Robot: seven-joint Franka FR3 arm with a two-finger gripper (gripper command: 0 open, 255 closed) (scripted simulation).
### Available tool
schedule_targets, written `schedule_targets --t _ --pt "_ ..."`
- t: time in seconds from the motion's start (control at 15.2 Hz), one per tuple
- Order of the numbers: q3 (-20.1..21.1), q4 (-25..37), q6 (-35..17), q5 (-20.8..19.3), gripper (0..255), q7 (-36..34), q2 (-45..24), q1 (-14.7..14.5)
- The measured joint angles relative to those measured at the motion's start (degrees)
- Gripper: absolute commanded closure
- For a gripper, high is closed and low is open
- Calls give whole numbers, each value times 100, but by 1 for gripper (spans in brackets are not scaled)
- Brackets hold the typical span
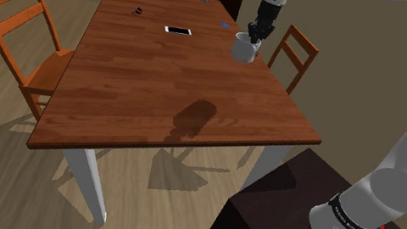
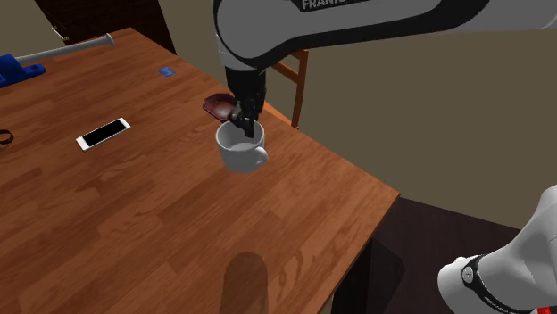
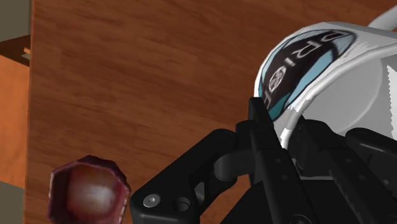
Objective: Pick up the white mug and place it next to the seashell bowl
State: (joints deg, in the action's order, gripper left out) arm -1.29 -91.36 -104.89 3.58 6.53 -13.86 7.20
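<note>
White mug (image 2: 239, 157) with a teal-and-black emblem is clasped at its rim by the all-black gripper (image 2: 243, 126), just beside the dark-red seashell-shaped bowl (image 2: 215, 106) near the edge of the brown wooden worktop (image 2: 134, 205).

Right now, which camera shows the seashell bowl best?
The wrist view: the dark red bowl sits unobstructed on the table, its inside visible. In the second exterior view the gripper, shut on the white mug, hides part of it.
</note>
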Motion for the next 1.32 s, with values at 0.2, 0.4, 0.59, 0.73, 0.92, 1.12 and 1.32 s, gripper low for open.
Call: schedule_targets --t 0.2,0.4,0.59,0.73,0.92,1.12,1.32 --pt "-92 930 324 38 255 259 -620 187" --pt "-147 1869 648 80 255 455 -1250 357" --pt "-158 1987 580 92 255 512 -1442 400" --pt "-158 1850 431 95 255 527 -1453 401" --pt "-157 1610 206 98 255 542 -1440 397" --pt "-154 1425 -9 102 255 549 -1470 390" --pt "-153 1238 -219 107 255 563 -1493 388"
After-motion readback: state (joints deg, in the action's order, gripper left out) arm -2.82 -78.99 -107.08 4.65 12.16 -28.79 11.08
